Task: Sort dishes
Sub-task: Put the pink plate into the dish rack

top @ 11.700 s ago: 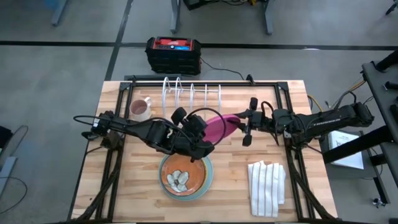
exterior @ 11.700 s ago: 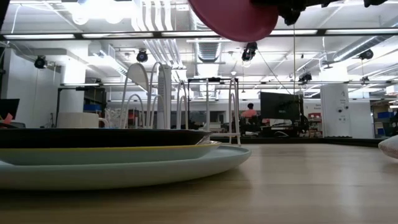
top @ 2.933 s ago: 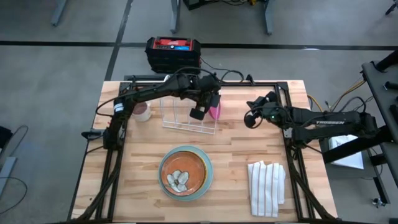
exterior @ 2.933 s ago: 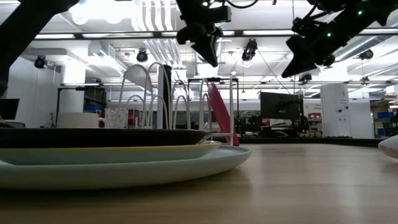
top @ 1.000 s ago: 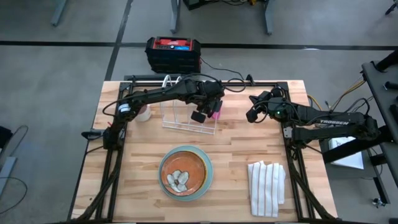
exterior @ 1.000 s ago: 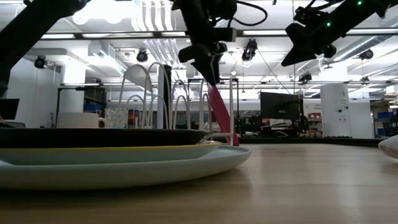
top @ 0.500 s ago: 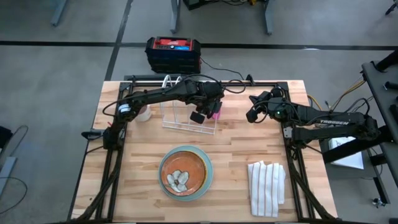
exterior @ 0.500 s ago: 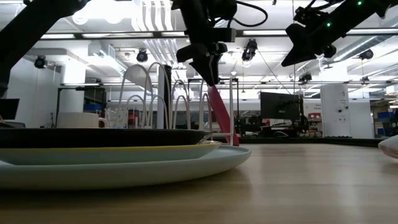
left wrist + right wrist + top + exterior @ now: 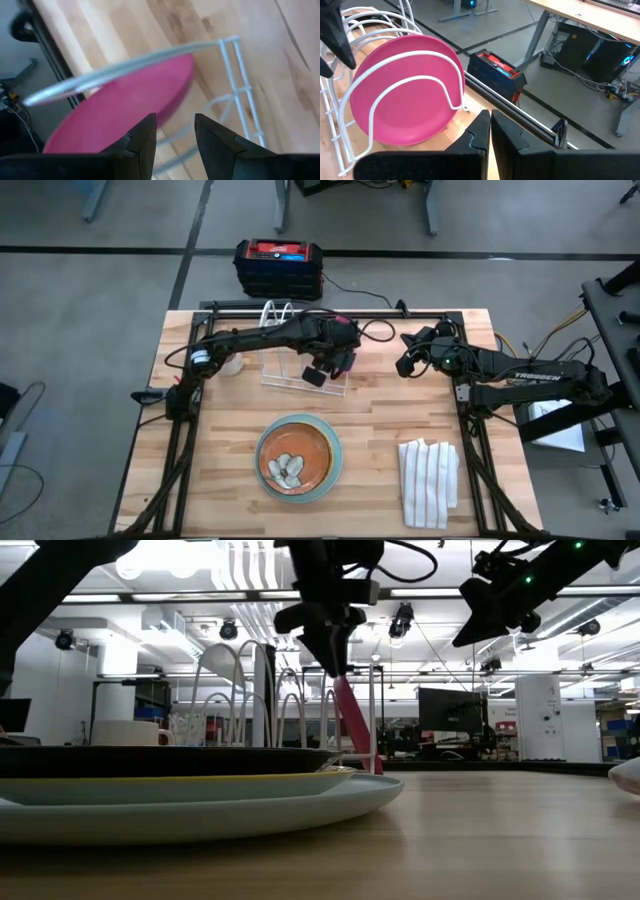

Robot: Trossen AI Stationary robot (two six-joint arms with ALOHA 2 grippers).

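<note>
The magenta-pink plate [image 9: 405, 100] stands on edge in the right end slot of the white wire rack [image 9: 285, 375], leaning on a wire hoop [image 9: 150, 55]. My left gripper [image 9: 330, 660] hangs open just above the plate's top rim [image 9: 342, 685], fingers pointing down. The orange-brown plate [image 9: 295, 462] lies on top of a stack, over the yellow plate's rim [image 9: 250, 780] and the teal plate [image 9: 300, 805], near the table's front. My right gripper [image 9: 405, 365] waits shut in the air to the right of the rack. My left gripper's open fingers [image 9: 142, 145] stand over the pink plate's top rim [image 9: 185, 85], coming from above. I cannot tell whether either finger touches the rim.
A white mug [image 9: 228, 362] stands left of the rack, partly under my left arm. A white striped folded cloth [image 9: 428, 480] lies at the near right. A red and black box [image 9: 279, 265] sits on the floor beyond the far edge.
My left gripper has turned a little about its own axis above the rack and shifted slightly toward the near edge, staying open over the pink plate.
</note>
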